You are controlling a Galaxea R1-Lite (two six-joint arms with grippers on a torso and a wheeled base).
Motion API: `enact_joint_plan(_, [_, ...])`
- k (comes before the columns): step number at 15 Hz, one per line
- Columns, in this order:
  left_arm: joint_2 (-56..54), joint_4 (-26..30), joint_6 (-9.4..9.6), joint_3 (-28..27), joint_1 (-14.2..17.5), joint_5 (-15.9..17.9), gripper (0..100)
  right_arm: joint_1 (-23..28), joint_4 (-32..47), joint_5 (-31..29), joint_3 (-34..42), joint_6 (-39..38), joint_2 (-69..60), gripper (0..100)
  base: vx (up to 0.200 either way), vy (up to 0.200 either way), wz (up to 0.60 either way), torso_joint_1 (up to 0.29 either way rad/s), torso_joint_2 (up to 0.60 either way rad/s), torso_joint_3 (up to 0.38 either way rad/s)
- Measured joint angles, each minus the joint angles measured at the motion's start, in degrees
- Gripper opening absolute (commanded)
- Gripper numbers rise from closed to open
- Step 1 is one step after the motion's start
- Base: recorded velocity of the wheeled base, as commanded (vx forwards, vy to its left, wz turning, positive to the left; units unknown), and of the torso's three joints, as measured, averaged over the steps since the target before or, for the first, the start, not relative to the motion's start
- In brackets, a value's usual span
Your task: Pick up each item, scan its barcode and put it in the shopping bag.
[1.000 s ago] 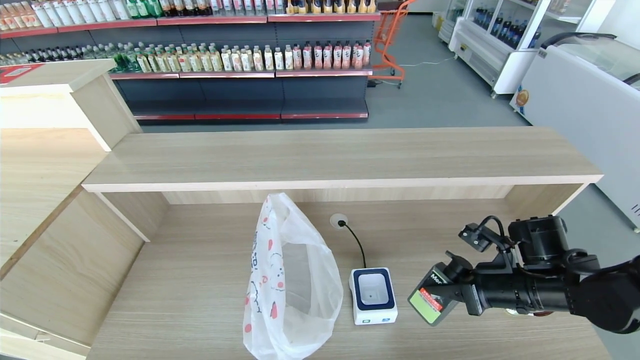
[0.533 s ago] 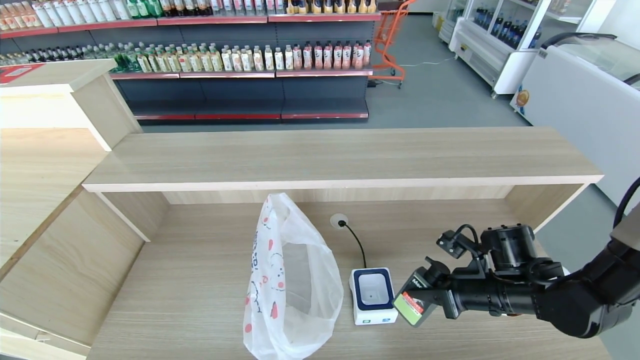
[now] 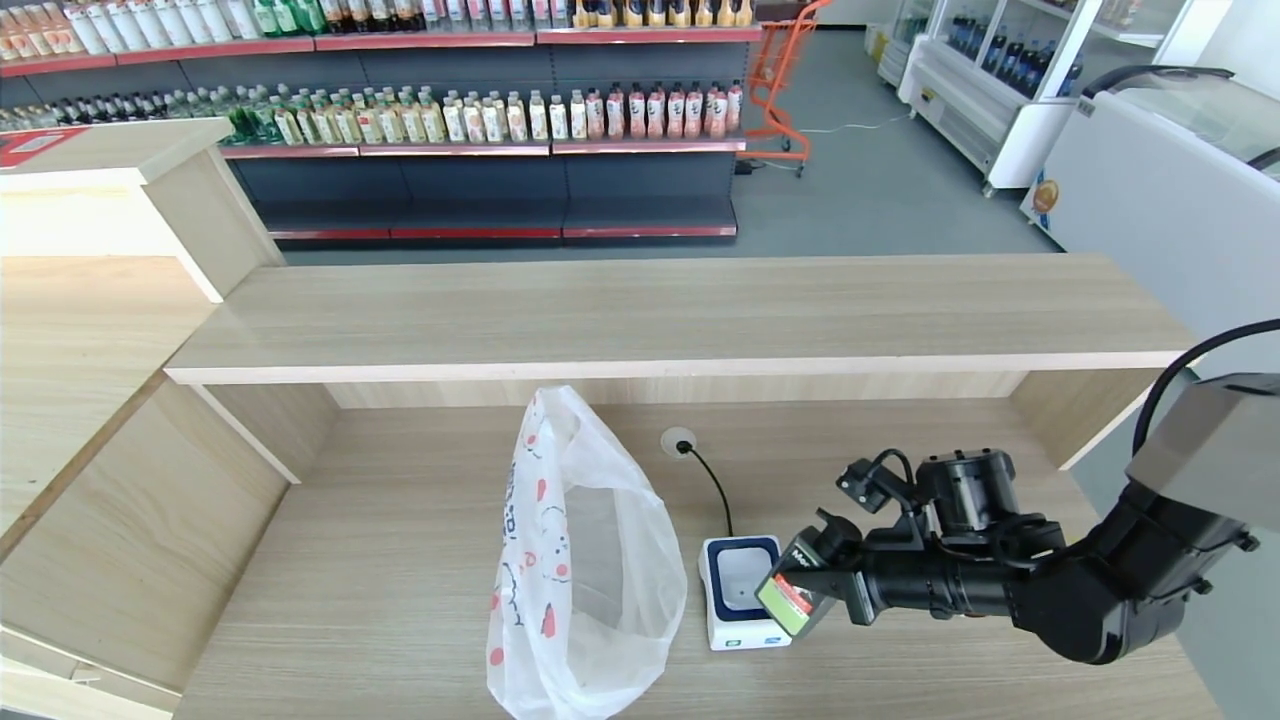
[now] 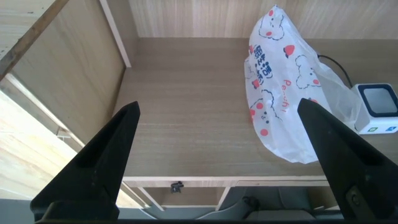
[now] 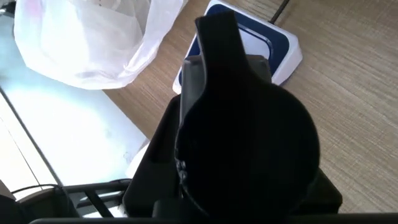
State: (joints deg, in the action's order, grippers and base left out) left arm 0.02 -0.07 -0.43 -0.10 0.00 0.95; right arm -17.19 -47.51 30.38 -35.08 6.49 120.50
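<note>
Right gripper (image 3: 818, 582) is clamped on a small dark pack with a green-and-red label (image 3: 790, 606). It holds the pack in the air just over the right edge of the white box scanner with the dark blue window frame (image 3: 742, 585), label face tilted towards me rather than down at the window. From the right wrist view the scanner (image 5: 281, 47) sits directly under the pack.

Progress, my read:
- pick-up of this item: done
- scan: in hand, and I can't tell from here whether it has registered
- bagging: not done

The translucent white plastic shopping bag with red and blue print (image 3: 585, 560) stands just left of the scanner on the pale wooden counter (image 3: 380, 560), mouth slumped. I can't tell if anything is inside it yet.

Left gripper (image 4: 217, 155) hangs over the left part of the counter, fingers spread wide, nothing between them, well apart from the bag (image 4: 280, 93).

Probably needed: turn the barcode to the window, then carry the pack left into the bag.
</note>
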Motion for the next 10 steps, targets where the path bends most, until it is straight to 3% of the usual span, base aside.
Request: enact_joint_plan(10, [0.0, 0.0, 0.00, 0.0, 0.0, 0.0, 100, -3.0, -1.3, -0.9, -7.4, -0.4, 6.1, 0, 0.000, 0.000, 0.00, 0.000, 0.00, 0.000])
